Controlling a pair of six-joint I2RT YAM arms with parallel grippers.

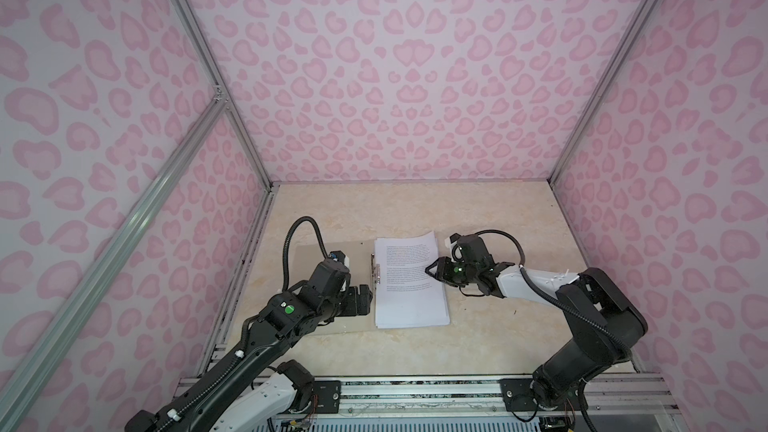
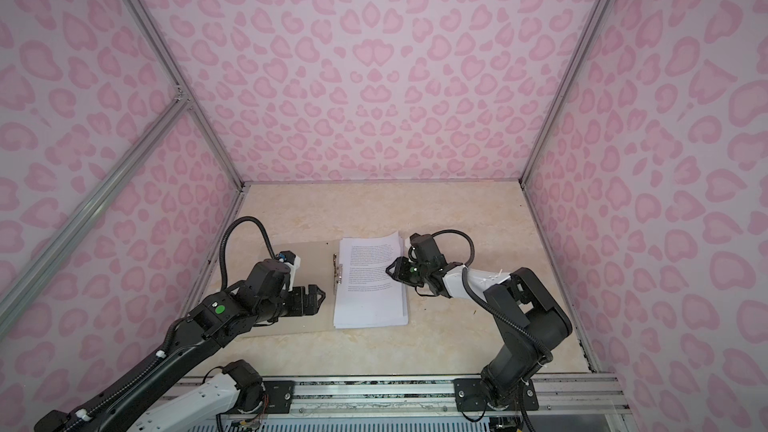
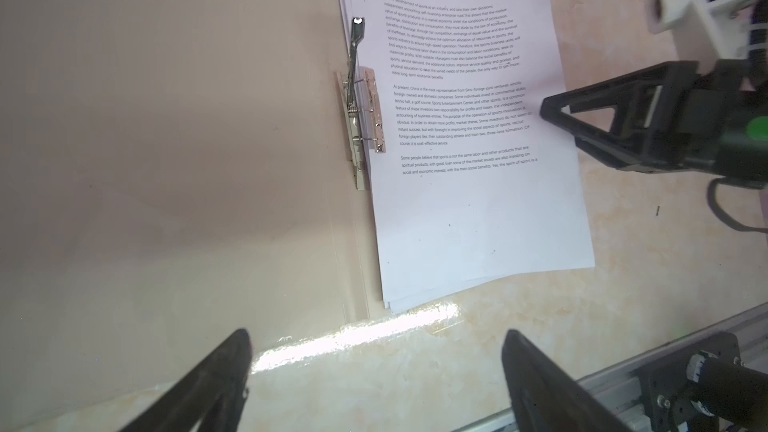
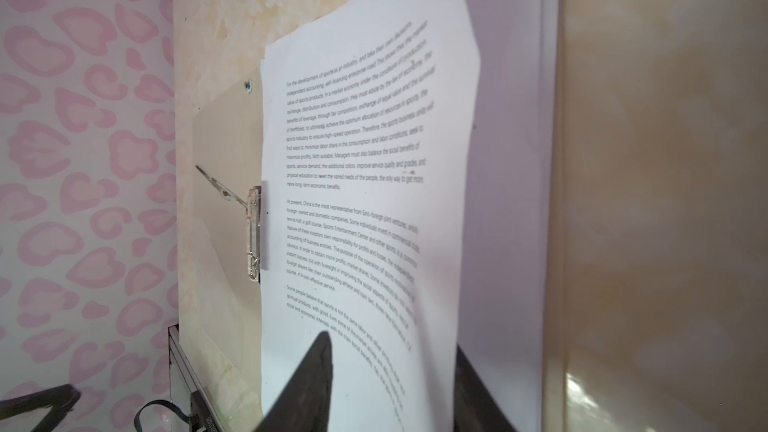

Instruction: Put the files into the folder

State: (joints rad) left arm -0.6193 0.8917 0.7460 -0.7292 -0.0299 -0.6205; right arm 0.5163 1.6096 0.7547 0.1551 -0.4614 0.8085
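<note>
Mostly done, I judge: the left gripper (image 3: 376,332) gapes empty, the right gripper (image 1: 432,271) stands parted around one sheet (image 4: 365,139)'s loose edge, and between their jaws the files (image 1: 409,297) lie stacked on the open folder (image 3: 166,160) beside its clip (image 3: 361,118), lever up, with clamping and closing left.

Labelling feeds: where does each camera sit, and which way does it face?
Top views: high behind, looking down; both arms, files on open folder.
Left wrist: over the folder, facing down; open left end effector.
Right wrist: low, skimming the files; right end effector straddles a lifted sheet.
All share the files and clip.
</note>
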